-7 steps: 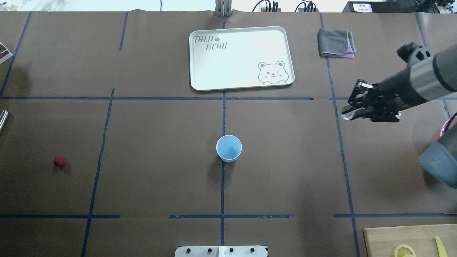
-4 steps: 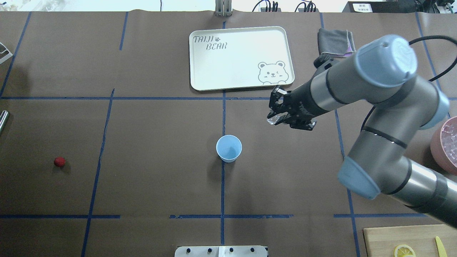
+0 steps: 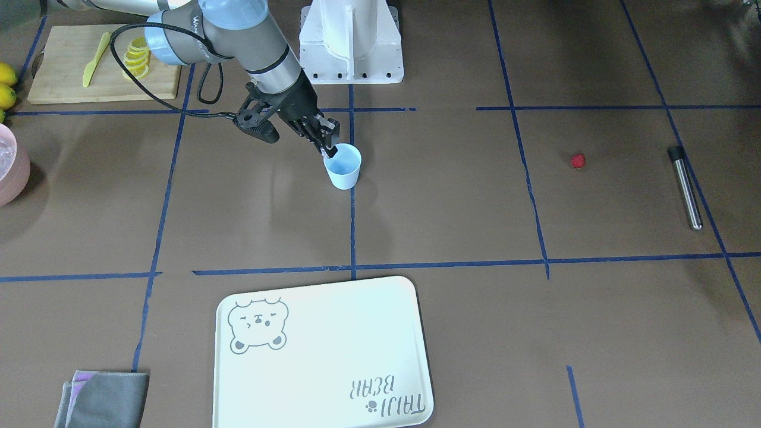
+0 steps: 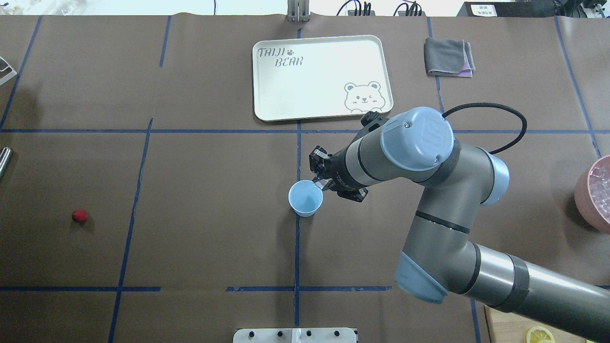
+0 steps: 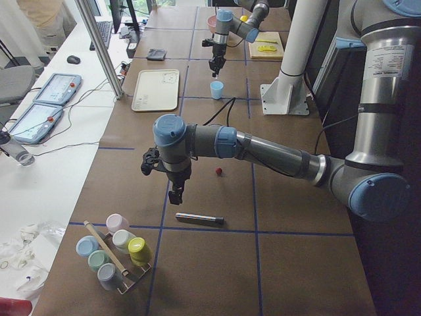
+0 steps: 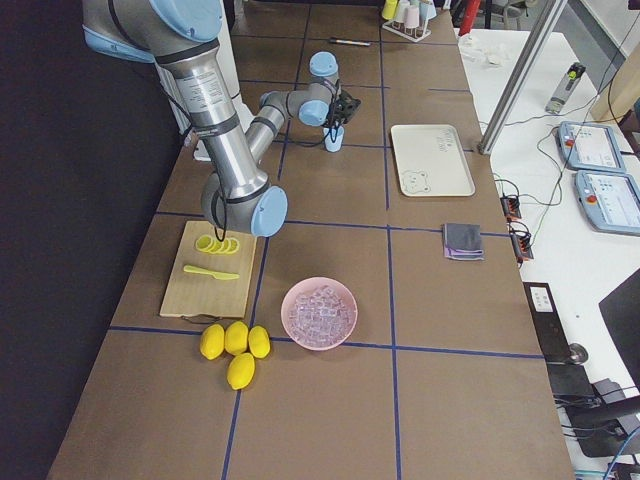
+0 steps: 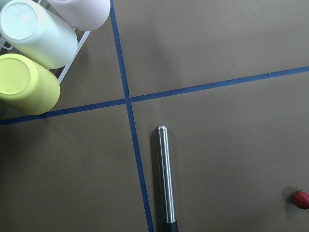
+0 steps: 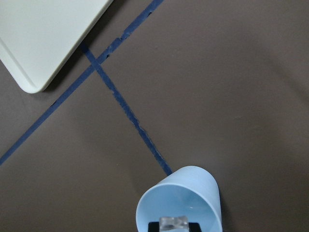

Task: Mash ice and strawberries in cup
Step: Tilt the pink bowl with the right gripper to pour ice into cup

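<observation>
The pale blue cup (image 4: 305, 198) stands upright at the table's middle and looks empty inside; it also shows in the front view (image 3: 343, 167). My right gripper (image 4: 318, 181) is over the cup's right rim, shut on a clear chunk of ice (image 8: 175, 223) held above the cup's mouth (image 8: 178, 203). The red strawberry (image 4: 79, 216) lies alone far to the left, also in the left wrist view (image 7: 301, 199). My left gripper (image 5: 174, 195) hangs above the table near a metal rod (image 7: 165, 179); I cannot tell whether it is open or shut.
A white bear tray (image 4: 319, 76) lies beyond the cup, a grey cloth (image 4: 448, 57) to its right. A pink bowl of ice (image 4: 593, 190) is at the right edge. A cutting board with lemon slices (image 3: 101, 59) is near the robot's base. A rack of coloured cups (image 5: 112, 250) stands at the left end.
My right arm has swung left from the table's right side to the cup, carrying the ice. The cup and strawberry have not moved.
</observation>
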